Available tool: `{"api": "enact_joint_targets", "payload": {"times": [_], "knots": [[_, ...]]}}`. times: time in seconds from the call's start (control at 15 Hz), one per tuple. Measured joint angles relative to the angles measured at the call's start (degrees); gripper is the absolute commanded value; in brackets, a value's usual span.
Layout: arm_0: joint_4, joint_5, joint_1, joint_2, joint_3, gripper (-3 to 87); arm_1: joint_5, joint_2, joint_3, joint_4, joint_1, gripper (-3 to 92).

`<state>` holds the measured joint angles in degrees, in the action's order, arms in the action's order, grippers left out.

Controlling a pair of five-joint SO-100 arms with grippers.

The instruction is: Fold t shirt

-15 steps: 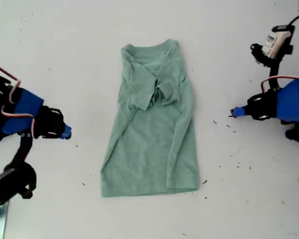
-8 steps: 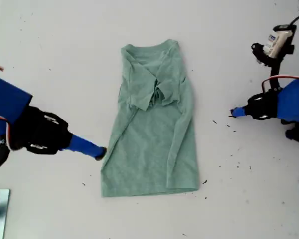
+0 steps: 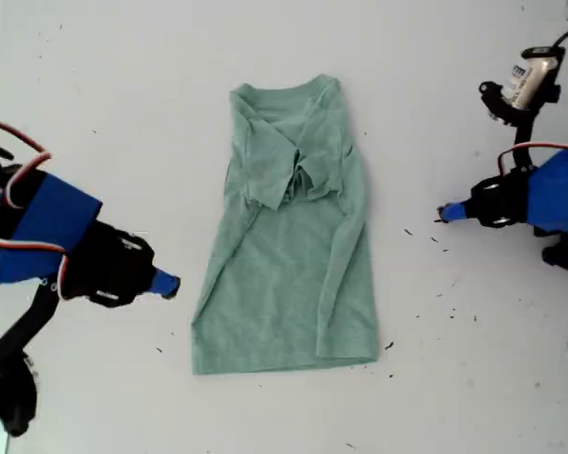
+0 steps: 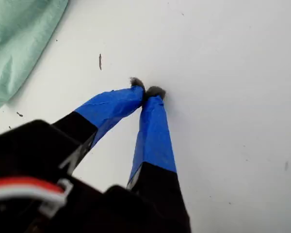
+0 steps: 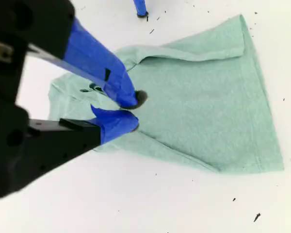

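A plain white tabletop point(image 3: 95, 85) is carrying the pale sage-green knit t shirt point(image 3: 293, 265), lying flat ahead of my first gripper point(image 4: 147, 91), fingers pressing together on nothing, and past my second gripper point(image 5: 131, 111), fingers slightly parted and empty, risking a wrinkled, skewed fold from one-sided grabbing

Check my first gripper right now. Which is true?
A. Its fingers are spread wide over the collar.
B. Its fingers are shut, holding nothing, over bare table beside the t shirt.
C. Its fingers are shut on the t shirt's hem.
B. In the first wrist view, my first gripper has its fingers meeting at the tips over the bare white table, and the t shirt lies off to one side, untouched.
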<state>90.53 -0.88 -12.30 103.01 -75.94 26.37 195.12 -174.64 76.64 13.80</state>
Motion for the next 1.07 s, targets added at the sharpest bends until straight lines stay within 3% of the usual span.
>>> {"api": "enact_joint_targets", "payload": {"times": [0.07,0.2,0.47,0.67,0.93,1.07], "knots": [[-0.4,-0.6,-1.1,-1.0,0.0,27.8,-0.2,0.0,-0.1,0.2,0.0,2.4],[0.0,6.2,-2.4,-3.5,0.0,30.5,-0.9,0.4,-0.2,0.6,0.0,2.4],[0.4,6.2,-2.4,-8.9,-0.4,35.9,-1.5,1.0,-0.2,0.7,0.0,2.4],[-0.6,10.5,-2.4,-14.4,-7.6,35.7,-1.5,1.1,-0.2,0.7,0.0,2.4],[-16.3,13.8,-2.3,-17.8,-22.2,32.9,-1.5,1.1,-0.2,0.7,0.0,2.4],[-19.7,13.9,-2.4,-21.9,-21.6,30.0,-1.5,1.3,-0.2,0.7,0.0,2.4]]}}
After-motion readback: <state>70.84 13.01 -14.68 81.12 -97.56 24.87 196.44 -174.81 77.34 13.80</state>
